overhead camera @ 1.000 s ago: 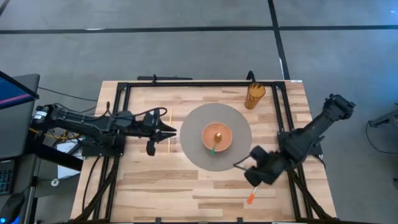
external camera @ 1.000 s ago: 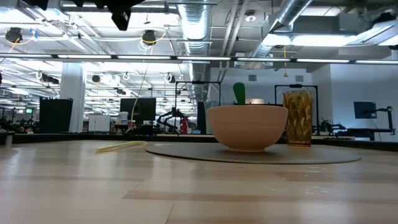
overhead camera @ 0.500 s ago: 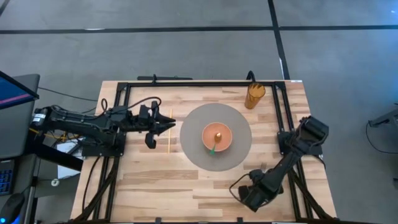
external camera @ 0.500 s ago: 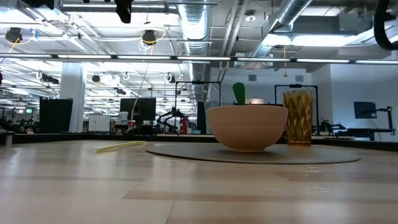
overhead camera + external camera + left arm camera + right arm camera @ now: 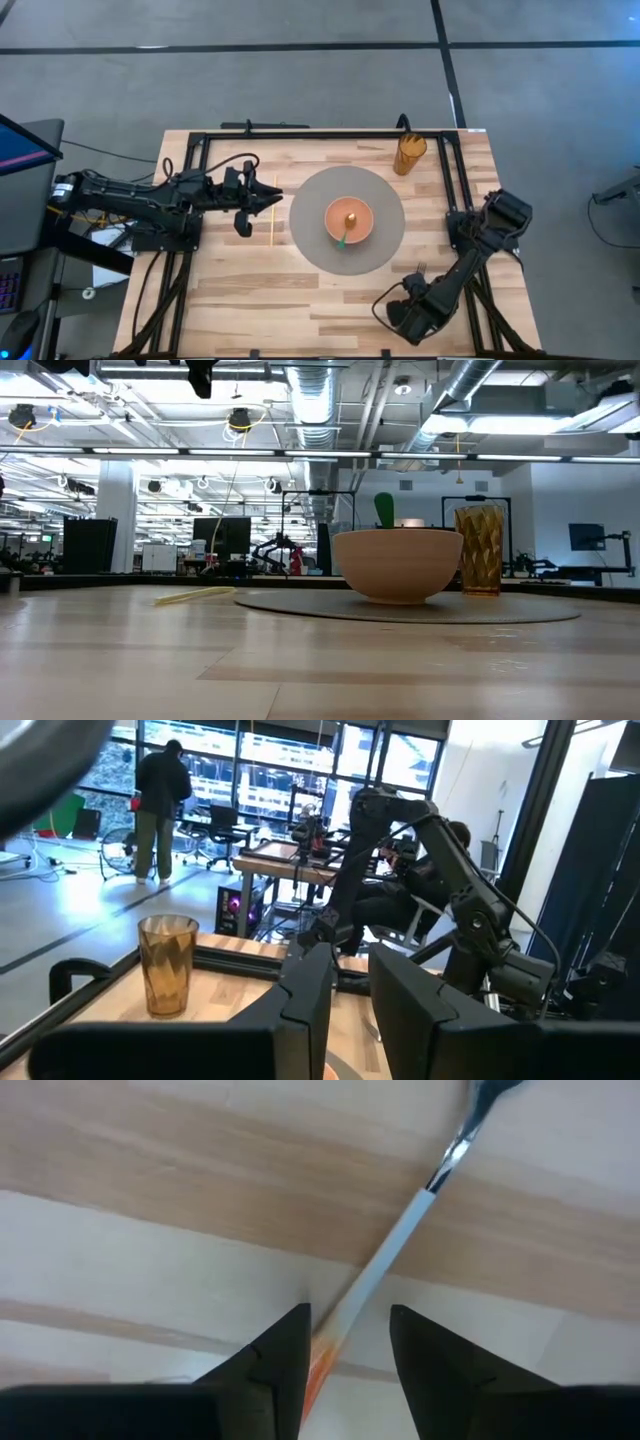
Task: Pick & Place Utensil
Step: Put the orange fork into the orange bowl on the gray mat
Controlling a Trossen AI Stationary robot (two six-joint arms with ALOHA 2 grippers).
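An orange-handled fork lies flat on the table near its near right corner. Its tines (image 5: 420, 268) stick out past my right gripper (image 5: 405, 315), which is low over it. In the right wrist view the handle (image 5: 385, 1255) runs between the open fingers of my right gripper (image 5: 348, 1320); whether they touch it, I cannot tell. My left gripper (image 5: 272, 195) hovers level over the table's left half, fingers (image 5: 352, 960) narrowly open and holding nothing. An orange bowl (image 5: 349, 220) stands on a grey round mat (image 5: 310, 235) with a green-handled utensil (image 5: 385, 510) in it.
An amber glass cup (image 5: 409, 153) stands at the far right of the table. A yellow stick (image 5: 272, 222) lies left of the mat, below my left gripper. Black frame rails (image 5: 300, 133) border the table. A person (image 5: 160, 810) stands far off in the room.
My right gripper has swung toward the near edge and come down over the fork, covering its orange handle. My left gripper has risen a little, tipped up level and drawn slightly toward the left edge. The fork, bowl and stick have stayed put.
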